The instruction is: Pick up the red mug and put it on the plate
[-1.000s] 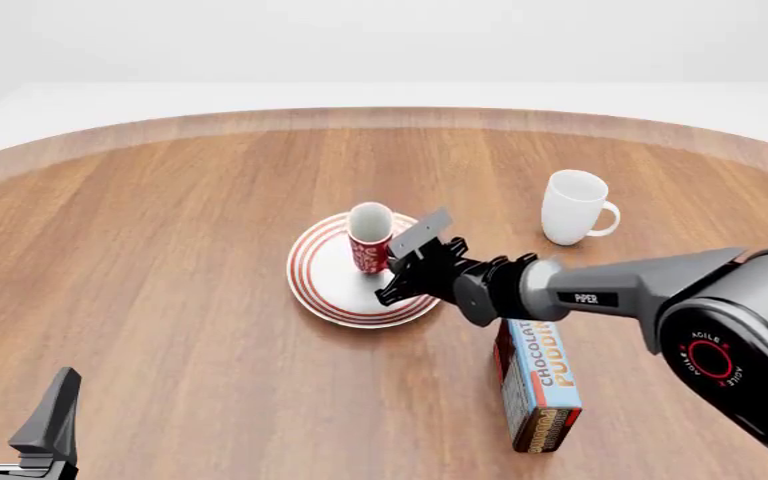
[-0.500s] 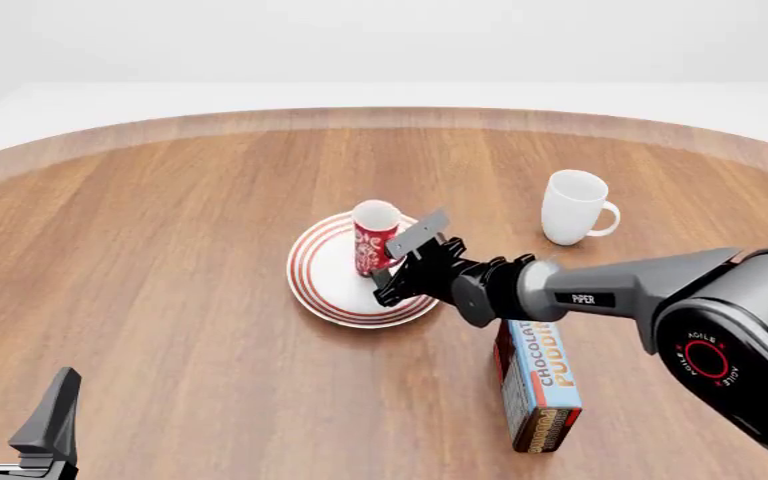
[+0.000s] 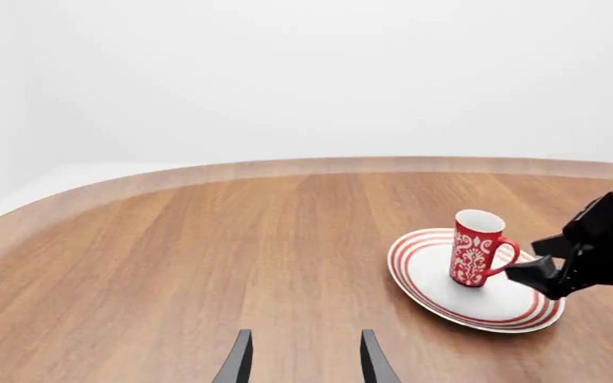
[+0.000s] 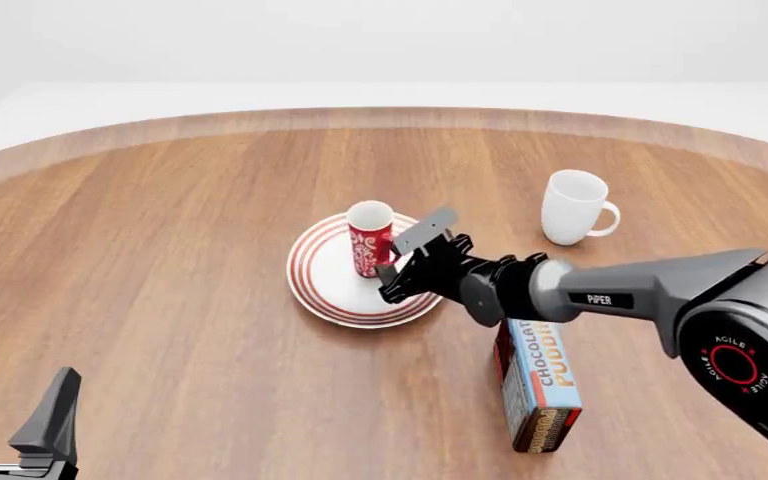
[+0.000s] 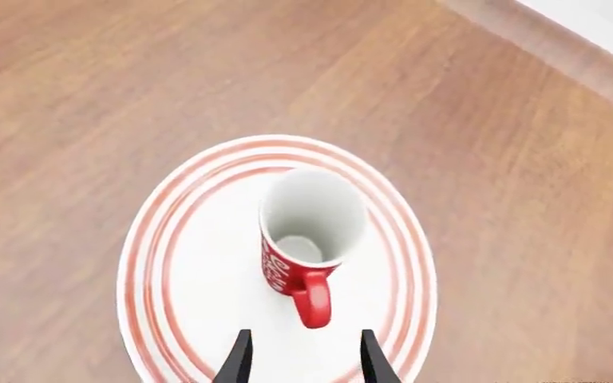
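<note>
The red mug (image 4: 369,238) with a white floral pattern stands upright on the plate (image 4: 320,285), a round white plate with red rings, at mid-table. My right gripper (image 4: 387,282) is open just behind the mug's handle and does not touch it. In the right wrist view the mug (image 5: 309,239) sits on the plate (image 5: 147,263) with its handle pointing at the open right gripper (image 5: 304,361). The left wrist view shows the mug (image 3: 475,249), the plate (image 3: 477,307) and the right gripper (image 3: 533,257). My left gripper (image 4: 11,405) is open and empty at the near left.
A plain white mug (image 4: 574,207) stands at the back right. A chocolate pudding box (image 4: 538,385) lies on the table under my right forearm. The wooden table's far edge (image 4: 384,115) runs straight across the back.
The red mug, tilted half a second ago, now stands upright on the plate. My right gripper has drawn back a little from the handle. The left arm has not moved.
</note>
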